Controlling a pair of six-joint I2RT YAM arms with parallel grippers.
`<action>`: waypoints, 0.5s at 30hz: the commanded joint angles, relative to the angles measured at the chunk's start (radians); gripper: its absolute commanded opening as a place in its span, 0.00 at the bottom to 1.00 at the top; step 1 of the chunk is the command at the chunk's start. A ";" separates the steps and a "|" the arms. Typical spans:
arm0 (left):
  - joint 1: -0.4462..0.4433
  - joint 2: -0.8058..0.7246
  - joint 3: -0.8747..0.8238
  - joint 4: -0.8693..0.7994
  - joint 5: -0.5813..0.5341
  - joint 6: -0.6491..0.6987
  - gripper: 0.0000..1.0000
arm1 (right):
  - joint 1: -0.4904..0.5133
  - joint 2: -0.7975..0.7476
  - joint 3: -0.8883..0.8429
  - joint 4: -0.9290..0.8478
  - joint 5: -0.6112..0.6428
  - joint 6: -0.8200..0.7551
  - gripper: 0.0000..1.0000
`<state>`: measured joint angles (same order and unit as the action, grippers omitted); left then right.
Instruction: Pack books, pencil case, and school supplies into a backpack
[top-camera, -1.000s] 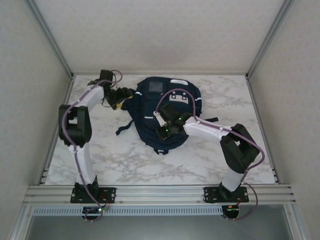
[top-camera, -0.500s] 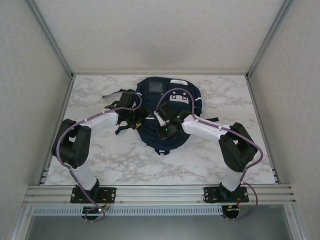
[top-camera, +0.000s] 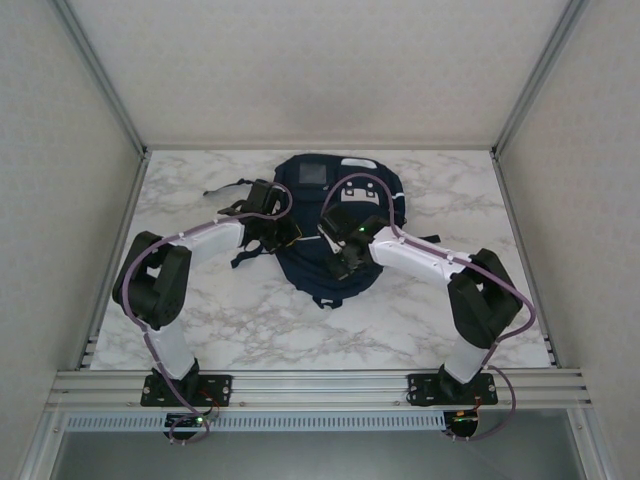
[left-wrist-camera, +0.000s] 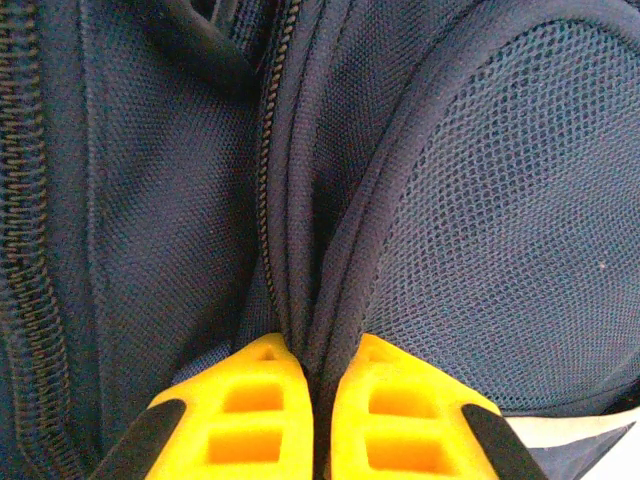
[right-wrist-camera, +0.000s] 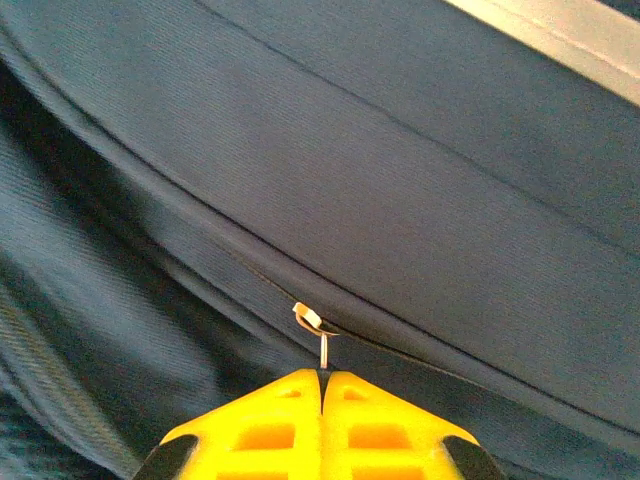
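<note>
The navy backpack (top-camera: 308, 268) lies flat toward the table's (top-camera: 450, 200) far edge, grey patch (top-camera: 313, 173) up. A small metal zip pull (right-wrist-camera: 312, 322) juts from a shut seam.

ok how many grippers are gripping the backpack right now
2. The left gripper pinches a fabric fold on the left side of the backpack; the right gripper pinches its zipper pull.
</note>
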<state>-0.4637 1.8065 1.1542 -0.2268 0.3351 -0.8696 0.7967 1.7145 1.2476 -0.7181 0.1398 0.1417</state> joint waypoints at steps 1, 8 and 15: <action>0.065 0.005 0.030 -0.032 -0.123 0.040 0.00 | -0.032 -0.021 -0.051 -0.245 0.096 -0.031 0.00; 0.110 -0.010 0.037 -0.072 -0.114 0.089 0.00 | -0.130 -0.122 -0.120 -0.200 0.150 -0.142 0.00; 0.129 0.006 0.051 -0.099 -0.095 0.127 0.00 | -0.198 -0.208 -0.240 0.033 0.099 -0.505 0.00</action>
<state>-0.4076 1.8065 1.1851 -0.2779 0.3691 -0.7731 0.6369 1.5410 1.0748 -0.6613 0.2028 -0.1539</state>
